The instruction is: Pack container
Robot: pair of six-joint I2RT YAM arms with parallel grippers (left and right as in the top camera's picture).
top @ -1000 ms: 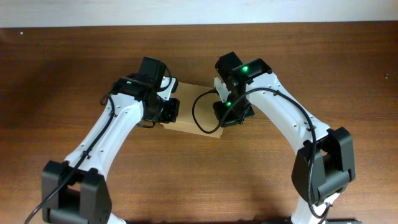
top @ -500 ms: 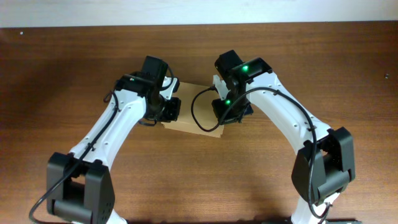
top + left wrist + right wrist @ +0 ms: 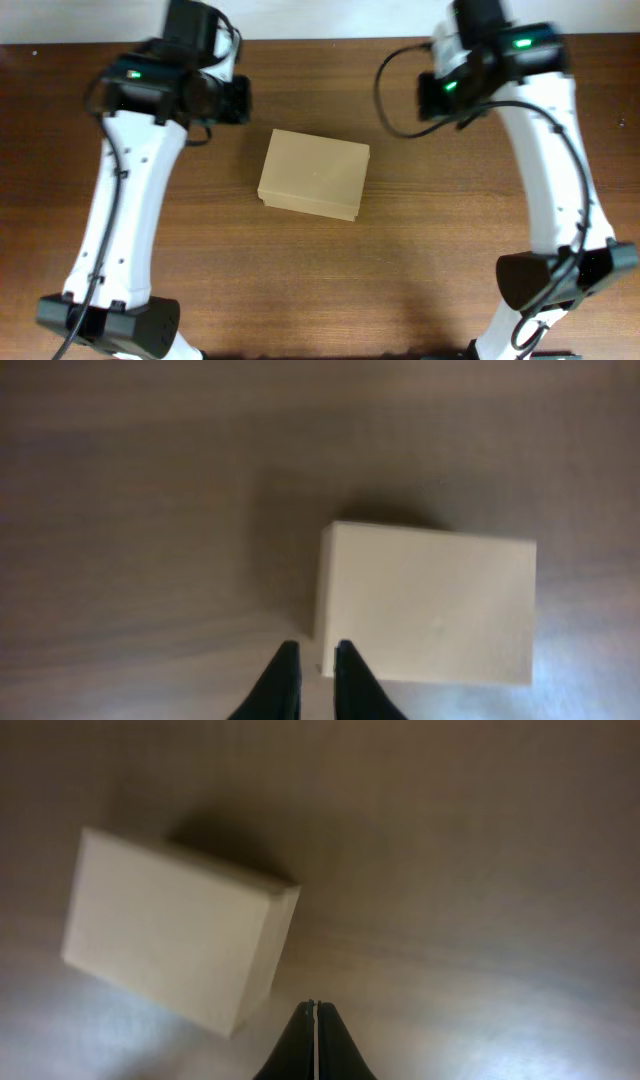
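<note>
The container [image 3: 314,175] is a plain tan cardboard box lying shut in the middle of the wooden table. It also shows in the left wrist view [image 3: 425,605] and the right wrist view [image 3: 175,940]. My left gripper [image 3: 238,100] is raised high, up and to the left of the box; its black fingers [image 3: 315,652] stand a narrow gap apart and hold nothing. My right gripper [image 3: 436,95] is raised up and to the right of the box; its fingers [image 3: 312,1005] are pressed together and empty. No markers or tape roll are in view.
The brown wooden table [image 3: 320,280] surrounds the box. A pale wall strip [image 3: 320,18] runs along the table's far edge. Both arm bases stand at the near edge.
Both grippers have lifted off the box and swung up and outward, the left a little to the left and the right a little to the right, both toward the table's far edge. The box now lies fully uncovered.
</note>
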